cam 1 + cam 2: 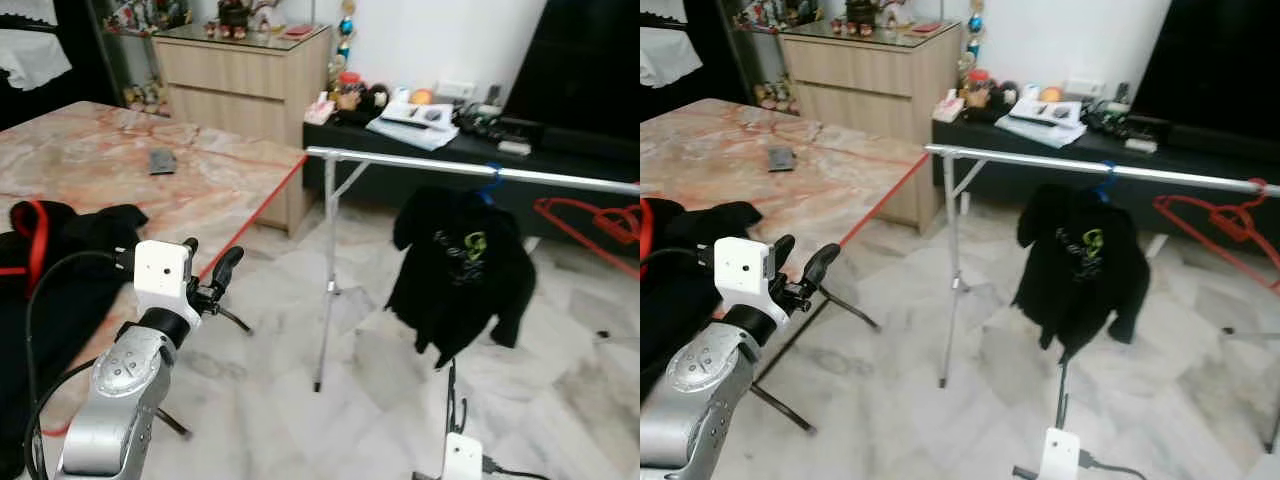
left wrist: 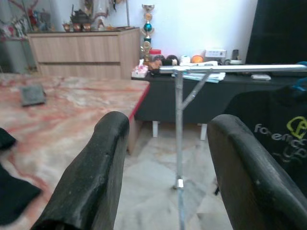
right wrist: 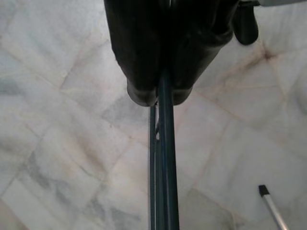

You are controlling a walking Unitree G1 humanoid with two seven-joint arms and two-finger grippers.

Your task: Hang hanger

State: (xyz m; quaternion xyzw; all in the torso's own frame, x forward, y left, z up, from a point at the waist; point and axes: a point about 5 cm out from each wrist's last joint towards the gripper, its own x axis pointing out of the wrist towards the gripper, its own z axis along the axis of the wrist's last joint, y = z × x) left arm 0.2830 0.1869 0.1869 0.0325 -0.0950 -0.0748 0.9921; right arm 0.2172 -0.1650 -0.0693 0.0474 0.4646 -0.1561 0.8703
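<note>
— Hanger [image 3: 163,167]: where was it?
— Low over the marble floor [image 3: 72,120], pinched between the right gripper's [image 3: 158,98] clenched fingers.
— And the left gripper [image 1: 207,268]?
— Spread apart, empty, raised beside the table [image 1: 120,160], facing the rail [image 1: 470,170].

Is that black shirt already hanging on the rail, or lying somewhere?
Hanging. The black shirt hangs from a blue hook over the silver rail, clear of the floor.

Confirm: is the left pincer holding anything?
No. The left pincer stands open in the wrist view, with floor and the rack pole between its fingers.
</note>
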